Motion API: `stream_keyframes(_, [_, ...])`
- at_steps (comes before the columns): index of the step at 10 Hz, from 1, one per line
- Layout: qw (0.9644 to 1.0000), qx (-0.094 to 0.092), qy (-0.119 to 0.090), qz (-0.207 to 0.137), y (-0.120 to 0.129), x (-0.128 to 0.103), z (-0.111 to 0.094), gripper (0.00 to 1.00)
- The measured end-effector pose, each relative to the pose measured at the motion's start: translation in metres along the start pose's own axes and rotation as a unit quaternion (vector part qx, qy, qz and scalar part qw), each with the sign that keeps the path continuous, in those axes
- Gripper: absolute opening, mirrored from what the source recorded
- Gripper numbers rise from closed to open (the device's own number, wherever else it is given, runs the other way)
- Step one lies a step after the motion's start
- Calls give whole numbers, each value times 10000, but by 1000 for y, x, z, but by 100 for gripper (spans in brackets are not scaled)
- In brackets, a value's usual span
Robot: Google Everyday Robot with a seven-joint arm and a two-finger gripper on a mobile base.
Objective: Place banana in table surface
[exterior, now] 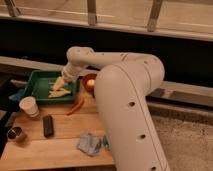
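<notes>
A pale yellow banana (59,92) lies in the green tray (37,80) at the back left of the wooden table (55,145). My gripper (60,83) reaches down from the white arm (100,62) over the tray, and I cannot tell how high above the banana it is or whether it touches it. The second pale piece near the banana is the gripper's own fingers.
A red bowl (89,82) stands right of the tray. An orange carrot-like item (75,106), a white cup (29,106), a black remote-like bar (48,125), a metal cup (16,134) and a blue crumpled bag (90,144) lie on the table.
</notes>
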Motion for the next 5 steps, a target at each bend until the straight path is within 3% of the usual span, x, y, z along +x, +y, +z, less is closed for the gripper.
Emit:
stream_keyframes(1, [10000, 57, -18, -10, -2, -7, 3, 80])
stream_keyframes(3, [9984, 455, -254, 211, -11, -24, 8, 80])
stream_keyframes(4, [9939, 874, -541, 395, -13, -30, 8, 80])
stream_keyframes(5, [9895, 1114, -792, 480, -11, -34, 4, 80])
